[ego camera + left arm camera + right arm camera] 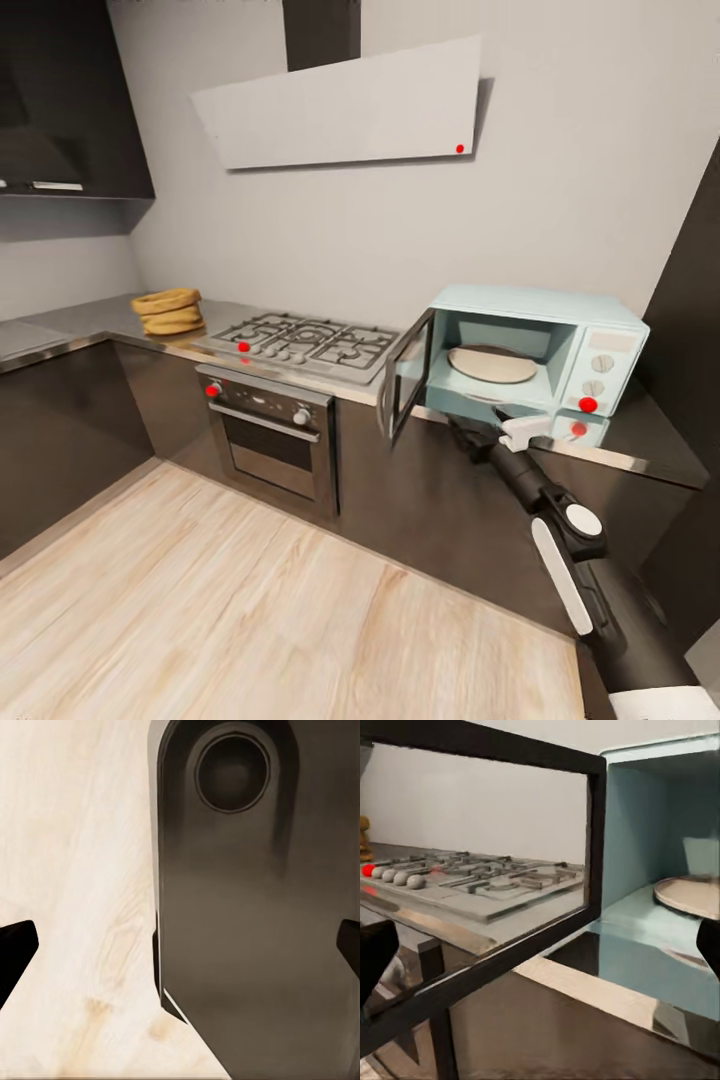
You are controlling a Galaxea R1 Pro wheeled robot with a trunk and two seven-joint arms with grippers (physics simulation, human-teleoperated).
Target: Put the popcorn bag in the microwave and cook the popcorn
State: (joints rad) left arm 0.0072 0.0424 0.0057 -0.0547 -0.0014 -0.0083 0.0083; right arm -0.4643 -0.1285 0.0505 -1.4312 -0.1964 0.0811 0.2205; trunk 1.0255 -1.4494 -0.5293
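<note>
Popcorn bag (168,311) sits on tabletop (60,325) well left of the open, empty microwave (520,360), likely light, soft and crumply, best pinched at its rolled rim; right hand (497,415) released by microwave's sill, left hand (180,945) released over floor.

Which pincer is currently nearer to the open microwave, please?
Right: the right pincer sits at the microwave opening, while the left pincer points down at the wooden floor.

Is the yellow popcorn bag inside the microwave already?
No. The microwave stands with its door open and just the round plate inside; the bag sits on the countertop.
</note>
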